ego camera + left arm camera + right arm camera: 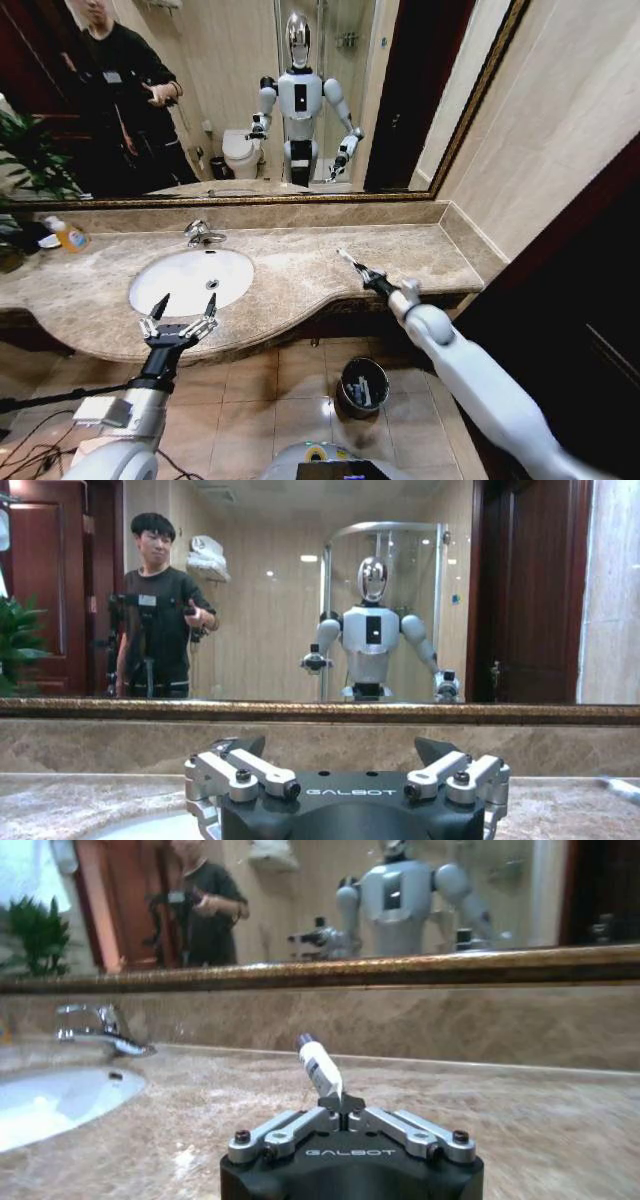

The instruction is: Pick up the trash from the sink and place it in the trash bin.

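Right gripper (340, 1104): it hangs over the beige marble counter (300, 275), to the right of the basin. Its fingers are pressed together on the end of a small white tube with a blue end (318, 1063), which stands out beyond them, tilted up.

Left gripper (182, 320): it hovers at the front edge of the white oval ceramic sink (190, 280), above the rim. Its fingers are spread wide and hold nothing.

The trash in hand: the small tube is in the right gripper, in the air above the counter, well apart from the bin.

The trash bin (362, 386): a small round dark bin with a shiny metal rim stands on the tiled floor, below the counter edge and between the two arms. Some pale pieces lie inside; what they are, I cannot tell.

The sink: from the head view the bowl looks bare around the drain. Small pieces could be there, but I cannot tell this.

How the tube handles: in my judgement it is very light and rather stiff, with a smooth round body that can roll or slip between metal fingers. The hold is at one end only, so the tube may swing or drop if the arm moves quickly. A grip nearer the middle would be safer.

Other things: the chrome faucet (200, 234) stands behind the basin, and a clear bottle of orange liquid (68, 236) at the far left of the counter is not trash.
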`<state>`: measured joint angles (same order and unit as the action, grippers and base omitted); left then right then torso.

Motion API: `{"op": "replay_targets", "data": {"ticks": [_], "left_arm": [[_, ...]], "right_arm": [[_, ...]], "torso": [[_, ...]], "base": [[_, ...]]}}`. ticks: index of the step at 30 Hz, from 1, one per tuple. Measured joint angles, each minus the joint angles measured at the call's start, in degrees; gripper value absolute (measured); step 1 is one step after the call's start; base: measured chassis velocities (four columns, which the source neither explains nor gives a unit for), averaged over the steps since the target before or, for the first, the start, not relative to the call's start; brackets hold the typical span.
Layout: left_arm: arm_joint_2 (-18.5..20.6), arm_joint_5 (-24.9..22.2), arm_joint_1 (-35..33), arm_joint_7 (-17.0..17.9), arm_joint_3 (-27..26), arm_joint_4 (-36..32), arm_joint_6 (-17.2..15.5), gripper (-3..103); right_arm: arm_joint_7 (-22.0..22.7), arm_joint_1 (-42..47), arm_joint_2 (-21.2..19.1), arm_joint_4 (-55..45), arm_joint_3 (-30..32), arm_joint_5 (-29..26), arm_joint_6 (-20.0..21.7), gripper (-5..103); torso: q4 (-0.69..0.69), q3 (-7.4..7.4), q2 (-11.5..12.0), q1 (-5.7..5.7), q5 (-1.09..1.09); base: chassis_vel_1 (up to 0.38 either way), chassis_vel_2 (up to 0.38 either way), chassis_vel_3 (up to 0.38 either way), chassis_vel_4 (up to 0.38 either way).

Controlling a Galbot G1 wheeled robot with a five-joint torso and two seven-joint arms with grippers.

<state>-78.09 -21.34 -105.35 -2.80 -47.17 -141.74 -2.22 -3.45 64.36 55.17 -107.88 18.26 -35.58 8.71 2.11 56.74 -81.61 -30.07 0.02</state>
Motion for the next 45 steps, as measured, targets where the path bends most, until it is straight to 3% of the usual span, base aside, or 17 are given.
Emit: {"op": "replay_targets", "data": {"ticks": [4, 7, 12, 15, 18, 24, 34, 45], "left_arm": [[0.0, 0.0, 0.0, 0.0, 0.0, 0.0, 0.0, 100], [0.0, 0.0, 0.0, 0.0, 0.0, 0.0, 0.0, 100], [0.0, 0.0, 0.0, 0.0, 0.0, 0.0, 0.0, 100], [0.0, 0.0, 0.0, 0.0, 0.0, 0.0, 0.0, 100], [0.0, 0.0, 0.0, 0.0, 0.0, 0.0, 0.0, 100], [0.0, 0.0, 0.0, 0.0, 0.0, 0.0, 0.0, 100], [0.0, 0.0, 0.0, 0.0, 0.0, 0.0, 0.0, 100], [0.0, 0.0, 0.0, 0.0, 0.0, 0.0, 0.0, 100]], "right_arm": [[-0.8, 9.0, 2.3, -4.3, 6.8, 0.4, -1.1, 0], [-1.4, 19.2, 5.5, -6.9, 13.0, 2.1, -5.3, 0], [-2.7, 24.5, 8.1, -6.5, 15.6, 4.1, -9.6, 0], [-5.2, 29.1, 11.4, -3.4, 17.4, 5.9, -14.9, 0], [-6.6, 30.9, 12.9, -1.8, 17.6, 6.2, -16.6, 0], [-7.3, 31.3, 15.1, 1.9, 16.7, 7.7, -17.9, 0], [-6.4, 22.9, 20.5, 20.8, 13.4, 17.2, -20.7, 0], [-5.3, 18.9, 22.1, 32.6, 10.1, 18.9, -21.8, 0]], "torso": [[-0.01, 0.0, 0.0, 0.0, -0.01], [-0.01, 0.0, 0.0, 0.01, -0.03], [-0.01, 0.0, 0.0, 0.0, -0.02], [0.0, 0.0, 0.0, 0.0, -0.02], [0.0, 0.01, 0.0, 0.0, -0.02], [0.0, 0.01, 0.0, 0.0, -0.03], [0.0, 0.01, 0.0, -0.01, -0.02], [0.0, 0.01, 0.0, -0.01, -0.02]], "base": [[0.0, 0.0, 0.0, 0.0], [0.0, 0.0, 0.0, 0.0], [0.0, 0.0, 0.0, 0.0], [0.0, 0.0, 0.0, 0.0], [0.0, 0.0, 0.0, 0.0], [0.0, 0.0, 0.0, 0.0], [0.0, 0.0, 0.0, 0.0], [0.0, 0.0, 0.0, 0.0]]}}
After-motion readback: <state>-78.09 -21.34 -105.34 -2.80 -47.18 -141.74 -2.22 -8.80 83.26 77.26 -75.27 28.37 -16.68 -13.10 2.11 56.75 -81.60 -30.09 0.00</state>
